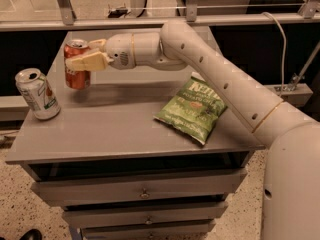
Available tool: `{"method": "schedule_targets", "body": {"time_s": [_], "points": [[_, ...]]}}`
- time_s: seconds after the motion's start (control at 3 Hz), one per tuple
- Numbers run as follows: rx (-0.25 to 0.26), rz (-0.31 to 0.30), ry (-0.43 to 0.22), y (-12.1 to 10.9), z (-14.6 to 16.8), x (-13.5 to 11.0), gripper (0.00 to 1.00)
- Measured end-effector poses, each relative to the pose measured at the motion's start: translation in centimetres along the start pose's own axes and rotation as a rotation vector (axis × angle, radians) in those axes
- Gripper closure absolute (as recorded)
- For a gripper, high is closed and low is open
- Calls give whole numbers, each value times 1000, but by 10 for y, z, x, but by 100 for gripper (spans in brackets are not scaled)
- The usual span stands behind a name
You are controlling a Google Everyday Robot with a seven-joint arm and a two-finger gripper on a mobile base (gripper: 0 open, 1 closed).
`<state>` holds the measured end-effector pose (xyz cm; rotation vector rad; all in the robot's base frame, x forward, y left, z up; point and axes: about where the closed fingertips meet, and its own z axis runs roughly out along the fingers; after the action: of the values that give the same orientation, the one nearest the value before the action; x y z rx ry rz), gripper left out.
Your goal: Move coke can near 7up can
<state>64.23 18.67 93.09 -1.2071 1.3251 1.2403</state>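
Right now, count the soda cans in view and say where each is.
2. The coke can is over the table's back left, held between the gripper's fingers. The 7up can stands near the left edge, apart from it. None appears hidden.

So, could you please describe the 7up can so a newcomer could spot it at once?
Start at the grey drawer cabinet and go to its left edge. The 7up can stands there, left of the coke can held in the gripper. It is silver-white with green lettering, not red.
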Motion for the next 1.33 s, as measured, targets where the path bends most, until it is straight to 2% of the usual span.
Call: {"method": "schedule_targets", "body": {"time_s": [0.67, 1.0, 1.33], "points": [[-114, -20, 24, 26, 24, 13, 100], [-171, -44, 39, 35, 32, 18, 82], [-210, -62, 46, 41, 38, 22, 54]]}}
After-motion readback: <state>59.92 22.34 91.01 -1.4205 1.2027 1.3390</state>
